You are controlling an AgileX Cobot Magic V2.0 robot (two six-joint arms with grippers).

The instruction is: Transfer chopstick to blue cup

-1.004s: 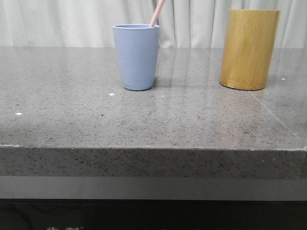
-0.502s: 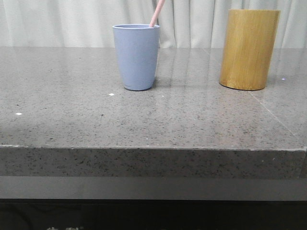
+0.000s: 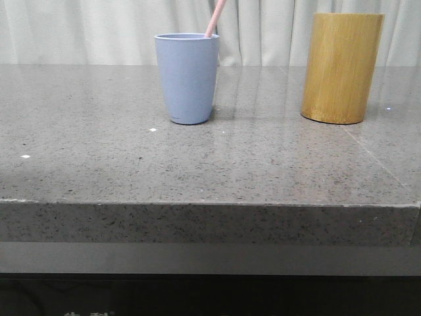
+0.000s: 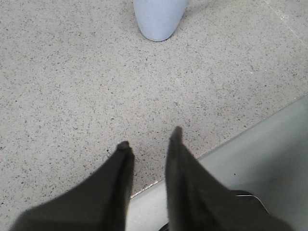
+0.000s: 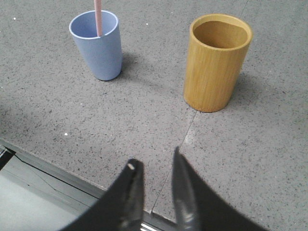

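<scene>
The blue cup point(image 3: 187, 78) stands upright on the grey stone counter, left of centre in the front view. A pale pink chopstick point(image 3: 215, 18) leans out of its rim; from the right wrist it shows inside the blue cup point(image 5: 97, 44) as a pink stick point(image 5: 98, 17). My left gripper point(image 4: 150, 139) is open and holds nothing, over the counter's front edge, well short of the cup's base point(image 4: 158, 19). My right gripper point(image 5: 153, 159) is open too, also over the front edge, and holds nothing. Neither gripper shows in the front view.
A taller yellow-brown bamboo cylinder point(image 3: 341, 68) stands to the right of the blue cup; its inside point(image 5: 220, 34) looks bare from the right wrist. The counter's front edge point(image 3: 210, 204) runs across below, and a seam point(image 5: 185, 139) crosses the stone near my right gripper.
</scene>
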